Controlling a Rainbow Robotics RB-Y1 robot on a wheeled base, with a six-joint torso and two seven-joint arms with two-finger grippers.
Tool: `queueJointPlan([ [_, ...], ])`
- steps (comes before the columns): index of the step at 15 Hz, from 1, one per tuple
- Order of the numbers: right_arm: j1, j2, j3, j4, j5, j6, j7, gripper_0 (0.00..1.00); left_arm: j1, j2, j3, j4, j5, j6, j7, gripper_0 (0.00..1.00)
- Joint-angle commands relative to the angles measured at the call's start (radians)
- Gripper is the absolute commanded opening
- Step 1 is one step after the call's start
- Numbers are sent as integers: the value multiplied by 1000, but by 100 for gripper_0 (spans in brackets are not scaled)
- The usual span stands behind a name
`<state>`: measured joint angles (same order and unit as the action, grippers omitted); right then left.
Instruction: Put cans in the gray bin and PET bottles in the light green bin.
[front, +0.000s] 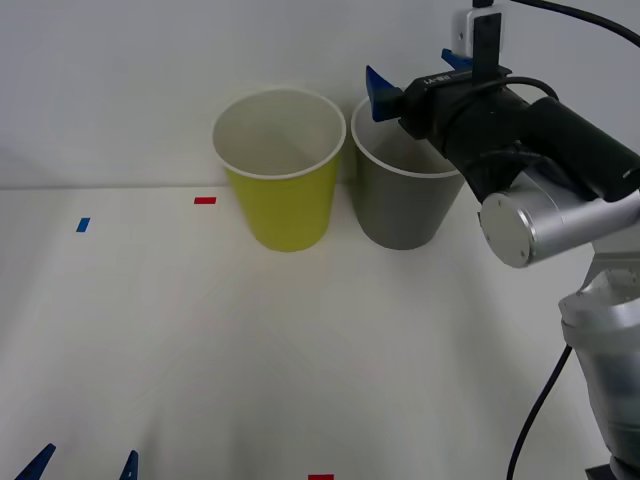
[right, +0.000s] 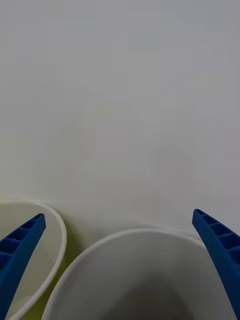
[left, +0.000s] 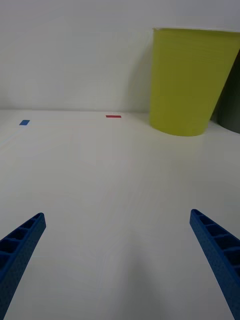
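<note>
The gray bin (front: 405, 205) stands at the back of the white table, right beside the light green bin (front: 282, 185). My right gripper (front: 412, 72) hovers open just above the gray bin's mouth with nothing between its fingers. In the right wrist view my right gripper (right: 119, 215) looks down on the gray bin's pale inner wall (right: 145, 270) and on the light green bin's rim (right: 59, 235). My left gripper (front: 88, 455) waits open low at the near left edge. Ahead of my left gripper (left: 117, 215) stands the light green bin (left: 192, 82). No cans or PET bottles are in view.
A white wall rises right behind both bins. Small tape marks lie on the table: a red one (front: 205, 200) and a blue one (front: 83, 225) at the left, another red one (front: 320, 477) at the near edge. A black cable (front: 540, 410) hangs by my right arm.
</note>
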<state>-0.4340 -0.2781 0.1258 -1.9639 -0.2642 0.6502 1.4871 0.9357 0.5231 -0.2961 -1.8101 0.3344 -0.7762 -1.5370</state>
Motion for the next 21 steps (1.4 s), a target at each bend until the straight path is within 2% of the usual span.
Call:
queueJointPlan([
  [1,230,-79,41,-237,-12,-1,-16,100,0,0,0,0,0,0,0,100],
  [4,394,-127,43,-365,-29,-1,-24,100,0,0,0,0,0,0,0,100],
  [6,494,-115,43,-415,-26,-17,-24,100,0,0,0,0,0,0,0,100],
  [8,598,-73,41,-467,6,-18,-13,100,0,0,0,0,0,0,0,100],
  [12,673,-127,54,-484,5,-31,-10,100,0,0,0,0,0,0,0,100],
  [16,771,-66,86,-484,48,-90,4,100,0,0,0,0,0,0,0,100],
  [17,779,-52,101,-486,91,-98,-1,100,0,0,0,0,0,0,0,100],
  [18,779,-50,115,-466,126,-136,-8,100,0,0,0,0,0,0,0,100],
  [19,785,-52,133,-406,191,-244,-16,100,0,0,0,0,0,0,0,100],
  [21,810,-36,140,-294,266,-422,-36,100,0,0,0,0,0,0,0,100],
])
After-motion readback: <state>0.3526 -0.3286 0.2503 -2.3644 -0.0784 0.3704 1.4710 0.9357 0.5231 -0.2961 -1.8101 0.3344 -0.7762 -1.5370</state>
